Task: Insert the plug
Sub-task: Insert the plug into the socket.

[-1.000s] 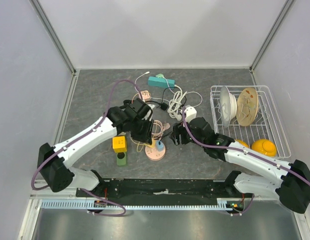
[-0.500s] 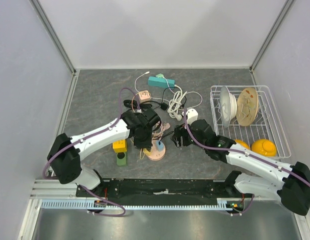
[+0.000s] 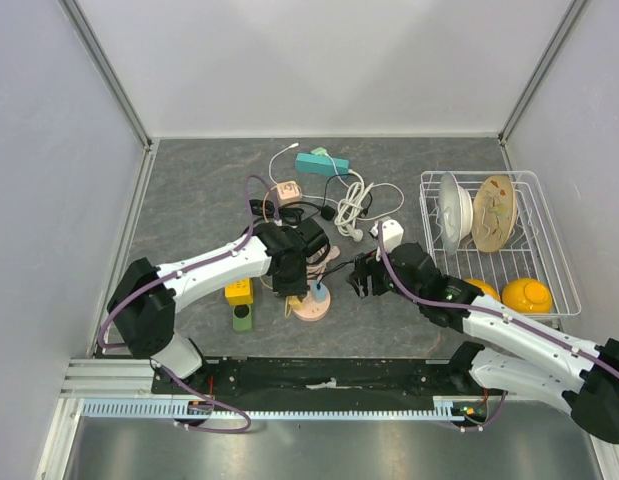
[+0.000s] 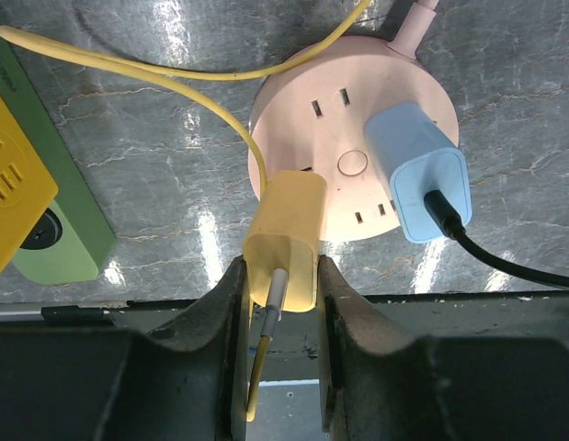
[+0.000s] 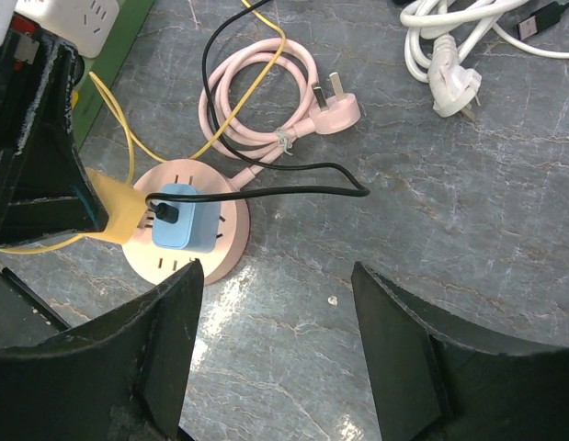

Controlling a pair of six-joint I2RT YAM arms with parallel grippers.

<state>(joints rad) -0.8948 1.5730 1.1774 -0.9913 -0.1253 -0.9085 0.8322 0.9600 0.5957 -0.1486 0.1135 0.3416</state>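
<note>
While left jaws pinch yellow plug (image 4: pixel 286 241) by its sides, plug's front end overlaps rim of round pink socket hub (image 4: pixel 358 96) on bench (image 5: pixel 468 230). Prongs hidden: seated or not, cannot tell. Blue adapter (image 4: pixel 417 184) plugged in alongside. Right jaws spread wide, empty, hovering just beside hub. Overhead, left gripper only partly masks plug.

the left gripper (image 4: pixel 279 276) has carried the yellow plug (image 4: pixel 289 230) down to the round pink socket (image 4: pixel 376 87).
</note>
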